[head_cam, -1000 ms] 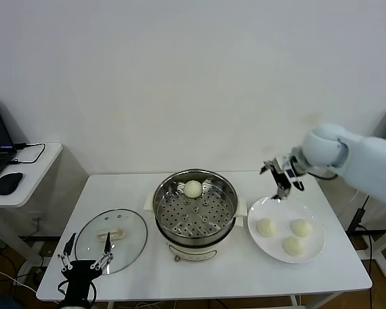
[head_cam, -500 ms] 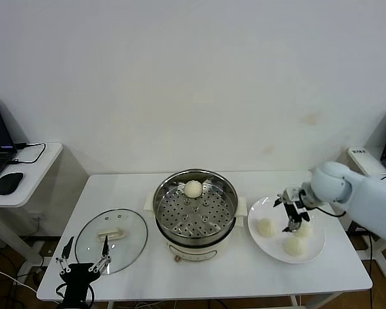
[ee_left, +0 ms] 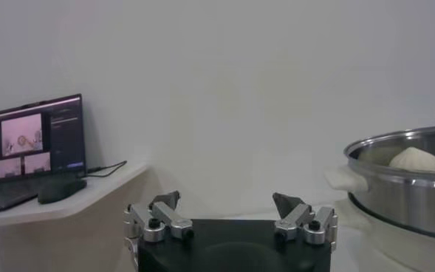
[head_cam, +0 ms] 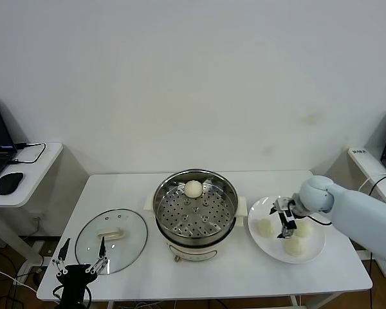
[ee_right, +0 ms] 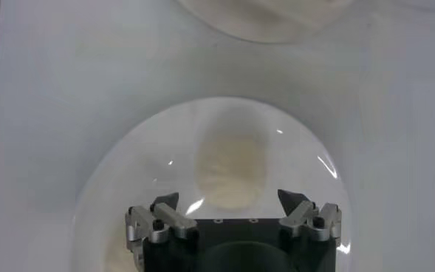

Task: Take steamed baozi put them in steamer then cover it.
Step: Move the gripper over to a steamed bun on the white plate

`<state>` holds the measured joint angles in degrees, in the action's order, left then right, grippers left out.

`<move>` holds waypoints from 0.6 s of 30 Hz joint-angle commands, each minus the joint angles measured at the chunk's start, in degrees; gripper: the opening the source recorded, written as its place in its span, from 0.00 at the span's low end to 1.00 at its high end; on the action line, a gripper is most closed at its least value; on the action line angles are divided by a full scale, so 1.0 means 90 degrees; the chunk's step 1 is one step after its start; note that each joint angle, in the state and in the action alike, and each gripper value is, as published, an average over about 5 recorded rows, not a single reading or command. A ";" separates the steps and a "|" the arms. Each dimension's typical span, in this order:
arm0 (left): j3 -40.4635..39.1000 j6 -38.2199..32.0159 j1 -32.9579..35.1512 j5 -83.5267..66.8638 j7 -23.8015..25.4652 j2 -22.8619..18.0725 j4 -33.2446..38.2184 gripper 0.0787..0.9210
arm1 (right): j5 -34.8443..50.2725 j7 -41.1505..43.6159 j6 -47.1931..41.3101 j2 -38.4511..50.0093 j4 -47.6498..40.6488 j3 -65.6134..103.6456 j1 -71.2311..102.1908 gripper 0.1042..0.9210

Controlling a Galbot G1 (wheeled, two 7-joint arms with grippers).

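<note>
Over the white plate (head_cam: 315, 248) at the table's (head_cam: 244, 273) right end, the right gripper (head_cam: 286, 222) hangs with its fingers spread wide and nothing between them, pointing down among 3 buns (head_cam: 266, 226) (the wrist view shows one bun (ee_right: 229, 168) straight below the open fingers). A 4th bun (head_cam: 193, 188) lies at the far side of the steamer (head_cam: 195, 207), which stands in the middle of the table. The glass lid (head_cam: 111, 239) lies flat on the table left of the steamer. The left gripper (head_cam: 79, 266) waits at the table's near left corner, just in front of the lid, fingers wide apart and empty.
</note>
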<state>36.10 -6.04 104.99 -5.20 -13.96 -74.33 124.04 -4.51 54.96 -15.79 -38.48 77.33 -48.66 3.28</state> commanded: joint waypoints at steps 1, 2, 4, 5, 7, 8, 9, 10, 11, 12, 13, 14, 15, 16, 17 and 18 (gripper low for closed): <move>0.0010 -0.0004 -0.0003 -0.0007 0.0001 0.0001 -0.0016 0.88 | -0.0133 -0.0035 0.0016 -0.0439 -0.0429 0.0182 0.0253 0.88; 0.0013 -0.0005 -0.0008 -0.0009 0.0001 -0.0001 -0.0021 0.88 | -0.0154 -0.0044 0.0018 -0.0457 -0.0445 0.0180 0.0257 0.88; 0.0010 -0.0007 -0.0016 -0.0010 0.0000 -0.0008 -0.0029 0.88 | -0.0197 -0.0076 0.0025 -0.0492 -0.0483 0.0180 0.0261 0.88; 0.0006 -0.0009 -0.0018 -0.0009 -0.0001 -0.0012 -0.0032 0.88 | -0.0212 -0.0094 0.0027 -0.0507 -0.0500 0.0184 0.0262 0.88; -0.0004 -0.0012 -0.0020 -0.0007 -0.0001 -0.0019 -0.0036 0.88 | -0.0229 -0.0125 0.0019 -0.0529 -0.0524 0.0198 0.0260 0.88; -0.0007 -0.0014 -0.0021 -0.0006 -0.0001 -0.0021 -0.0038 0.88 | -0.0233 -0.0136 0.0011 -0.0534 -0.0527 0.0206 0.0257 0.88; -0.0010 -0.0014 -0.0022 -0.0005 -0.0002 -0.0022 -0.0041 0.88 | -0.0235 -0.0144 -0.0001 -0.0536 -0.0526 0.0213 0.0253 0.87; -0.0012 -0.0015 -0.0025 -0.0005 -0.0003 -0.0023 -0.0044 0.88 | -0.0237 -0.0147 -0.0013 -0.0536 -0.0524 0.0218 0.0248 0.87; -0.0013 -0.0016 -0.0026 -0.0005 -0.0003 -0.0023 -0.0046 0.88 | -0.0239 -0.0146 -0.0023 -0.0532 -0.0520 0.0221 0.0244 0.86; -0.0013 -0.0016 -0.0027 -0.0005 -0.0004 -0.0025 -0.0045 0.88 | -0.0240 -0.0142 -0.0033 -0.0527 -0.0515 0.0222 0.0241 0.85; -0.0014 -0.0017 -0.0028 -0.0006 -0.0005 -0.0027 -0.0042 0.88 | -0.0239 -0.0135 -0.0043 -0.0522 -0.0512 0.0222 0.0239 0.83; -0.0015 -0.0017 -0.0026 -0.0006 -0.0005 -0.0030 -0.0038 0.88 | -0.0239 -0.0123 -0.0051 -0.0518 -0.0508 0.0218 0.0240 0.81; -0.0017 -0.0018 -0.0023 -0.0005 -0.0005 -0.0032 -0.0032 0.88 | -0.0238 -0.0109 -0.0057 -0.0514 -0.0505 0.0215 0.0243 0.80; -0.0018 -0.0019 -0.0019 -0.0005 -0.0005 -0.0035 -0.0025 0.88 | -0.0237 -0.0096 -0.0064 -0.0513 -0.0502 0.0212 0.0247 0.78; -0.0019 -0.0020 -0.0014 -0.0005 -0.0005 -0.0036 -0.0018 0.88 | -0.0234 -0.0081 -0.0069 -0.0513 -0.0499 0.0210 0.0252 0.77; -0.0020 -0.0020 -0.0009 -0.0004 -0.0005 -0.0037 -0.0011 0.88 | -0.0232 -0.0064 -0.0074 -0.0515 -0.0495 0.0209 0.0257 0.75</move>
<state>35.93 -6.21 104.87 -5.25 -13.98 -74.65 123.85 -6.24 54.42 -16.39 -42.31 73.74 -47.00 5.17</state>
